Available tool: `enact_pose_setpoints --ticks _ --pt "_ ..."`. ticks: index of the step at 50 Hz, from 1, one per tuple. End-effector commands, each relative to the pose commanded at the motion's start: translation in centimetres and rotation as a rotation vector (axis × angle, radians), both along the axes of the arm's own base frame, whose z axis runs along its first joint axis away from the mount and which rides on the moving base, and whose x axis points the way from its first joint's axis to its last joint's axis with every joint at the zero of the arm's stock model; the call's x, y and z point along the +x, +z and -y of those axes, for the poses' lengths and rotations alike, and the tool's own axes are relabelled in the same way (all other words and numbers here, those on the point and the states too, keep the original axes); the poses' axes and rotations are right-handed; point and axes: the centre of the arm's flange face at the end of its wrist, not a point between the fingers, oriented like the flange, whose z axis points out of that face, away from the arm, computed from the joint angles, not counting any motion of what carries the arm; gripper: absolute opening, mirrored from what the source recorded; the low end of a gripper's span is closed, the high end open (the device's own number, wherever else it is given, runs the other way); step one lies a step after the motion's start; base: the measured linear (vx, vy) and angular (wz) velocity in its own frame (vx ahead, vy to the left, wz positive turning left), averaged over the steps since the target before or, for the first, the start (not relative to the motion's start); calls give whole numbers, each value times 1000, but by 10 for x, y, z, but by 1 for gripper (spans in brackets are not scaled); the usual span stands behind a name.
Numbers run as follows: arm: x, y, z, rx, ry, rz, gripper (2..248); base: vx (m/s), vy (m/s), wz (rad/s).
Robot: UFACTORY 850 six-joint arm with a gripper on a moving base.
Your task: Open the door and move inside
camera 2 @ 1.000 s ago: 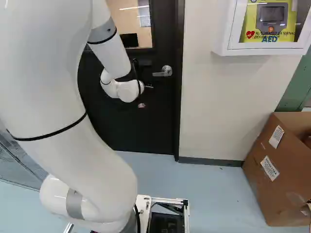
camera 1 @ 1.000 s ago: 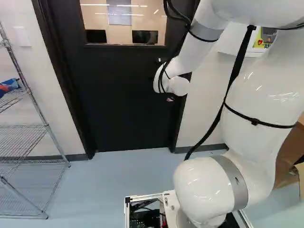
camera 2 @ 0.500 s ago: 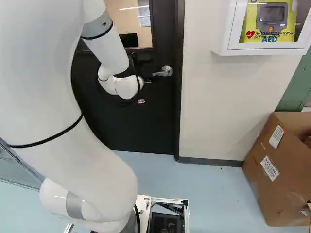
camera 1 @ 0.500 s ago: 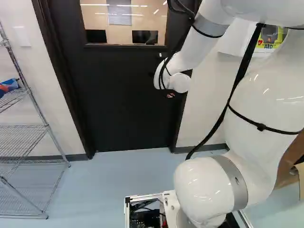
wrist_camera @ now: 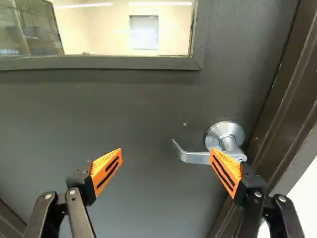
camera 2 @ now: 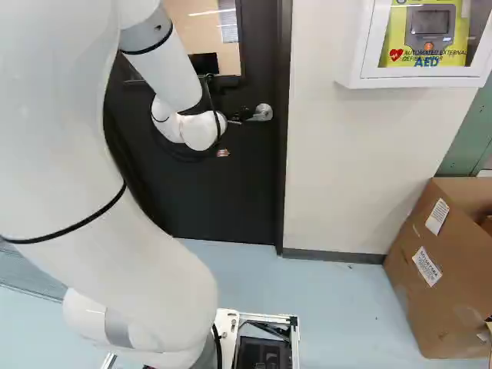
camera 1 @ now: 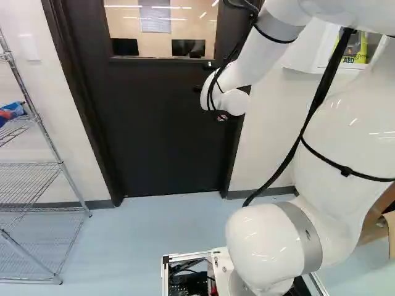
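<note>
The black, orange-padded hand (wrist_camera: 166, 151) has risen near the silver metal door lever (wrist_camera: 195, 157) — spread open, gripping nothing — likely aligning to grasp.

Lab or office: wire shelving (camera 1: 28, 180), wall defibrillator case (camera 2: 415, 81), cardboard box (camera 2: 442, 307), windowed door (camera 1: 157, 135), probably monitors (camera 1: 186, 48) beyond.

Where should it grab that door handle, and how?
Probably by the bar of the door handle, coming from straight in front. The bar reaches sideways from its round plate, standing off the door. The open claw spreads along it, so a quarter turn would likely help it pinch above and below.
</note>
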Motion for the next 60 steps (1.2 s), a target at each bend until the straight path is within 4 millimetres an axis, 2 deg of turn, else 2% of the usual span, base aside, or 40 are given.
enact_pose_setpoints --ticks 35,46,60 --pt "19 30 15 12 -42 14 247 0 0 0" --pt "28 23 19 13 -51 -4 247 0 0 0" --pt "53 7 21 13 -54 -31 247 0 0 0"
